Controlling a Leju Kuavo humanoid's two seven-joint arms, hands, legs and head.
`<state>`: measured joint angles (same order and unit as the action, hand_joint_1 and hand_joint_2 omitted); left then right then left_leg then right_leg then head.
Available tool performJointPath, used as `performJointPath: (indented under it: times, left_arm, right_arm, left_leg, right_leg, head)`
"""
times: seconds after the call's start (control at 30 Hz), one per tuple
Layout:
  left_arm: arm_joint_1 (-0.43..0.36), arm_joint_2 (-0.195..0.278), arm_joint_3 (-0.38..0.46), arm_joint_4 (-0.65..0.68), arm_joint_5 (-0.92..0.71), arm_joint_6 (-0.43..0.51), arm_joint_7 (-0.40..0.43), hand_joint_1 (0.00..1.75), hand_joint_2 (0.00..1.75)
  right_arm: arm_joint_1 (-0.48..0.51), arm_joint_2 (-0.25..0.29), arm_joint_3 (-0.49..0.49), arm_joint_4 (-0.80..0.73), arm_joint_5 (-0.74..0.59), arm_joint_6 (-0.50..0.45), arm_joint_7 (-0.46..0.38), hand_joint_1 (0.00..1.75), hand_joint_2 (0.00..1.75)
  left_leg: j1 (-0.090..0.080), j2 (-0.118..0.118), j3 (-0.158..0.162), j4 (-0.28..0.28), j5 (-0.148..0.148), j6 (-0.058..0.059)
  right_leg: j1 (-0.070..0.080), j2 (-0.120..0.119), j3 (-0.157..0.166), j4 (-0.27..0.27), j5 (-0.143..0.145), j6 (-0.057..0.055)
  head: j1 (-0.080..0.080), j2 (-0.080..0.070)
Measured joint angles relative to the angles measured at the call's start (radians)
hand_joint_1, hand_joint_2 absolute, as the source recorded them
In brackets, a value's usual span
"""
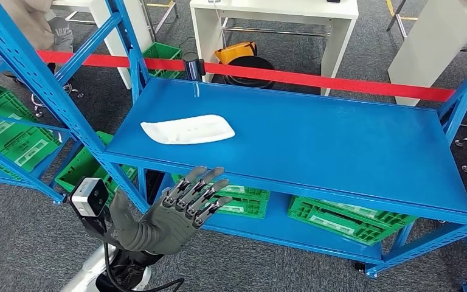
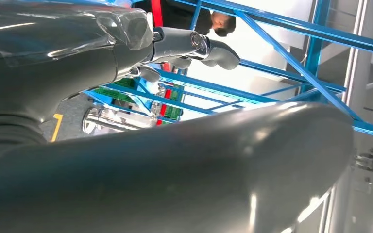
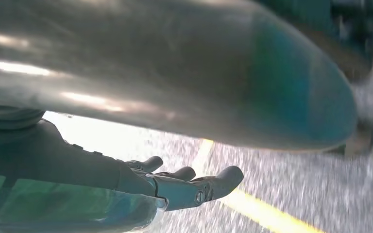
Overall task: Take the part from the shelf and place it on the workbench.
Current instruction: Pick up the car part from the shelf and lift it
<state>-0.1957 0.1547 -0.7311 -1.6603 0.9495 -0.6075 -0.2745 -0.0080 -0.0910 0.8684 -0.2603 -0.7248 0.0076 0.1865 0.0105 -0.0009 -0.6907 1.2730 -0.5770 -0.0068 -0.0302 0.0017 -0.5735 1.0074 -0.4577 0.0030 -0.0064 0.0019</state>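
A white part (image 1: pixel 188 129) lies flat on the left portion of the blue shelf (image 1: pixel 316 140), near its front edge. The left robot hand (image 1: pixel 170 214) is raised below and in front of that edge, fingers spread, holding nothing and apart from the part. Green crates (image 1: pixel 346 217) sit on the lower level. A red tape (image 1: pixel 316 79) stretches across behind the shelf, with white tables (image 1: pixel 273 15) beyond it.

bare blue shelf (image 1: pixel 316 140) around white part (image 1: pixel 188 129), slanted brace (image 1: pixel 42 73) left

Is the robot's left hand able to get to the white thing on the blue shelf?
Probably yes. The left robot hand is open, below the shelf's front edge, and nothing lies between it and the white part.
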Motion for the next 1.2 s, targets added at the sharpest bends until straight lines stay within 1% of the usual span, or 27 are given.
performJointPath:
  times: [0.03,0.07,0.13,0.17,0.27,0.3,0.33,0.4,0.43,0.47,0.5,0.53,0.57,0.6,0.63,0.67,0.73,0.8,0.83,0.9,0.97,1.0,1.03,1.07,1.13,1.17,1.2]
  left_arm:
    - [-0.001,0.001,-0.001,0.000,0.000,0.000,0.001,0.00,0.00]
    - [-0.002,0.002,-0.002,-0.001,0.000,0.001,0.001,0.00,0.00]
    - [-0.006,0.003,-0.002,-0.002,0.000,0.002,0.002,0.00,0.00]
    - [-0.008,0.003,-0.001,-0.003,0.000,0.002,0.001,0.00,0.00]
    - [-0.010,0.005,0.001,-0.008,-0.001,0.003,0.000,0.00,0.00]
    - [-0.011,0.004,0.002,-0.009,-0.001,0.003,0.000,0.00,0.00]
    - [-0.011,0.004,0.002,-0.010,-0.001,0.004,-0.001,0.00,0.00]
    - [-0.010,0.003,0.002,-0.010,-0.001,0.005,-0.001,0.00,0.00]
    - [-0.009,0.003,0.002,-0.010,-0.001,0.005,-0.001,0.00,0.00]
    - [-0.007,0.003,0.001,-0.010,-0.001,0.006,-0.001,0.00,0.00]
    - [-0.006,0.003,0.000,-0.010,-0.001,0.006,-0.001,0.00,0.00]
    - [-0.005,0.003,0.000,-0.010,-0.001,0.006,-0.001,0.00,0.00]
    - [-0.004,0.003,-0.001,-0.010,-0.001,0.006,-0.001,0.00,0.00]
    - [-0.003,0.003,-0.002,-0.010,-0.001,0.006,-0.001,0.00,0.00]
    - [-0.004,0.003,-0.002,-0.010,-0.001,0.007,-0.001,0.00,0.00]
    - [-0.004,0.003,-0.002,-0.010,-0.001,0.007,-0.001,0.00,0.00]
    - [-0.005,0.003,-0.002,-0.010,-0.001,0.009,-0.001,0.00,0.00]
    - [-0.007,0.003,-0.002,-0.011,-0.001,0.009,-0.001,0.00,0.00]
    - [-0.008,0.003,-0.002,-0.011,-0.001,0.009,-0.001,0.00,0.00]
    - [-0.008,0.004,-0.002,-0.012,-0.001,0.009,-0.001,0.00,0.00]
    - [-0.006,0.006,-0.002,-0.011,-0.001,0.009,-0.001,0.00,0.00]
    - [-0.005,0.007,-0.002,-0.011,-0.001,0.009,-0.001,0.00,0.00]
    - [-0.005,0.008,-0.002,-0.011,-0.001,0.009,-0.001,0.00,0.00]
    - [-0.005,0.009,-0.002,-0.011,-0.001,0.010,-0.001,0.00,0.00]
    - [-0.004,0.011,-0.001,-0.011,-0.006,0.011,-0.001,0.00,0.00]
    - [-0.003,0.013,-0.001,-0.011,-0.010,0.012,-0.001,0.00,0.00]
    - [-0.002,0.014,0.000,-0.012,-0.014,0.013,-0.001,0.00,0.00]
  right_arm:
    - [-0.001,0.007,0.000,0.002,0.000,0.000,0.000,0.00,0.00]
    - [-0.002,0.013,0.000,0.003,-0.001,0.000,0.000,0.00,0.00]
    - [-0.007,0.022,0.000,0.005,-0.001,-0.002,0.000,0.00,0.00]
    - [-0.010,0.024,0.000,0.006,0.000,-0.004,0.000,0.00,0.00]
    - [-0.013,0.028,0.000,0.009,0.001,-0.009,0.001,0.00,0.00]
    - [-0.013,0.028,0.000,0.010,0.001,-0.010,0.001,0.00,0.00]
    - [-0.015,0.029,0.000,0.011,0.001,-0.011,0.002,0.00,0.00]
    - [-0.016,0.029,0.000,0.013,0.001,-0.012,0.002,0.00,0.00]
    - [-0.015,0.029,0.000,0.014,0.001,-0.012,0.002,0.00,0.00]
    - [-0.014,0.028,0.000,0.016,0.001,-0.013,0.003,0.00,0.00]
    - [-0.012,0.027,0.000,0.017,0.001,-0.013,0.003,0.00,0.00]
    - [-0.010,0.026,0.000,0.019,0.001,-0.013,0.004,0.00,0.00]
    - [-0.010,0.025,0.000,0.020,0.001,-0.014,0.004,0.00,0.00]
    - [-0.009,0.025,0.000,0.021,0.001,-0.014,0.004,0.00,0.00]
    - [-0.010,0.025,0.000,0.022,0.001,-0.014,0.004,0.00,0.00]
    - [-0.010,0.026,0.000,0.022,0.001,-0.014,0.004,0.00,0.00]
    - [-0.010,0.027,0.001,0.023,0.001,-0.014,0.005,0.00,0.00]
    - [-0.009,0.026,0.000,0.023,0.001,-0.014,0.006,0.00,0.00]
    - [-0.010,0.026,0.000,0.024,0.001,-0.014,0.006,0.00,0.00]
    - [-0.011,0.026,0.000,0.024,0.001,-0.014,0.006,0.00,0.00]
    - [-0.009,0.027,0.000,0.025,0.001,-0.014,0.006,0.00,0.00]
    - [-0.008,0.028,0.000,0.025,0.001,-0.014,0.006,0.00,0.00]
    - [-0.007,0.028,0.000,0.026,0.001,-0.014,0.006,0.00,0.00]
    - [-0.007,0.028,0.001,0.026,0.001,-0.015,0.006,0.00,0.00]
    - [-0.008,0.033,0.001,0.027,0.001,-0.016,0.006,0.00,0.00]
    - [-0.010,0.036,0.001,0.027,0.001,-0.016,0.006,0.00,0.00]
    - [-0.012,0.038,0.001,0.027,0.001,-0.017,0.006,0.00,0.00]
  left_leg:
    - [0.000,0.000,0.024,-0.045,0.029,0.003]
    - [-0.001,0.000,0.063,-0.118,0.065,0.009]
    - [-0.006,0.001,0.126,-0.243,0.102,0.022]
    - [-0.010,0.002,0.140,-0.275,0.103,0.028]
    - [-0.015,0.002,0.156,-0.314,0.100,0.049]
    - [-0.014,0.001,0.166,-0.323,0.104,0.058]
    - [-0.013,0.001,0.176,-0.327,0.107,0.067]
    - [-0.014,0.001,0.186,-0.327,0.104,0.075]
    - [-0.015,0.001,0.189,-0.327,0.100,0.076]
    - [-0.016,0.000,0.194,-0.326,0.095,0.075]
    - [-0.015,-0.001,0.201,-0.326,0.090,0.072]
    - [-0.013,-0.003,0.211,-0.325,0.082,0.068]
    - [-0.012,-0.003,0.223,-0.325,0.073,0.061]
    - [-0.011,-0.003,0.235,-0.323,0.062,0.054]
    - [-0.011,-0.002,0.244,-0.321,0.051,0.046]
    - [-0.012,-0.001,0.249,-0.321,0.040,0.039]
    - [-0.011,0.000,0.260,-0.314,0.029,0.027]
    - [-0.006,0.001,0.247,-0.269,0.039,0.018]
    - [-0.003,0.001,0.217,-0.220,0.046,0.014]
    - [0.000,0.000,0.119,-0.081,0.033,0.003]
    - [0.001,0.000,0.025,0.010,-0.020,-0.003]
    - [0.001,0.001,-0.004,0.014,-0.036,-0.002]
    - [0.000,0.000,-0.018,-0.011,-0.029,0.001]
    - [-0.002,0.001,-0.021,-0.061,0.002,0.009]
    - [-0.014,-0.003,-0.001,-0.186,0.119,0.040]
    - [-0.021,-0.010,0.010,-0.228,0.165,0.053]
    - [-0.027,-0.017,0.019,-0.248,0.194,0.062]
  right_leg:
    - [0.000,0.000,0.001,0.000,0.000,0.000]
    - [0.001,0.001,0.003,0.000,0.000,0.000]
    - [0.004,0.001,0.003,-0.002,-0.002,0.005]
    - [0.004,0.001,0.003,-0.008,-0.003,0.011]
    - [0.002,-0.003,0.009,0.000,0.019,0.041]
    - [0.001,-0.003,0.006,0.018,0.019,0.044]
    - [0.000,-0.003,-0.010,0.047,0.004,0.041]
    - [0.000,-0.002,-0.075,0.165,-0.049,0.029]
    - [0.000,-0.002,-0.113,0.230,-0.072,0.028]
    - [-0.001,-0.002,-0.141,0.268,-0.081,0.033]
    - [-0.003,-0.002,-0.150,0.270,-0.074,0.045]
    - [-0.005,-0.003,-0.138,0.229,-0.049,0.059]
    - [-0.007,-0.003,-0.112,0.160,-0.014,0.075]
    - [-0.008,-0.005,-0.085,0.092,0.016,0.083]
    - [-0.007,-0.007,-0.062,0.038,0.029,0.076]
    - [-0.004,-0.008,-0.048,0.009,0.033,0.063]
    - [0.001,-0.007,-0.035,0.001,0.018,0.026]
    - [0.000,-0.002,-0.016,-0.001,0.010,0.005]
    - [-0.001,0.000,-0.005,-0.003,0.002,-0.003]
    - [-0.001,0.002,0.019,-0.004,-0.017,-0.013]
    - [0.000,0.007,0.044,-0.005,-0.040,-0.015]
    - [0.001,0.009,0.060,-0.005,-0.053,-0.015]
    - [0.002,0.011,0.075,-0.006,-0.066,-0.015]
    - [0.005,0.012,0.092,-0.007,-0.079,-0.015]
    - [0.008,0.015,0.120,-0.010,-0.101,-0.012]
    - [0.009,0.018,0.133,-0.011,-0.110,-0.008]
    - [0.010,0.022,0.142,-0.013,-0.118,-0.003]
  head:
    - [0.000,0.000]
    - [0.000,0.000]
    - [0.000,0.000]
    - [0.001,0.000]
    - [0.001,0.000]
    - [0.001,0.000]
    - [0.003,0.000]
    - [0.004,0.000]
    - [0.005,0.000]
    - [0.005,0.000]
    - [0.005,0.000]
    - [0.005,0.000]
    - [0.005,0.000]
    - [0.006,0.000]
    - [0.006,0.000]
    - [0.005,0.000]
    - [0.005,0.000]
    - [0.004,0.000]
    - [0.004,0.000]
    - [0.003,0.000]
    - [0.003,0.000]
    - [0.003,0.000]
    - [0.003,0.000]
    - [0.003,0.000]
    - [0.003,0.000]
    - [0.003,0.000]
    - [0.004,0.000]
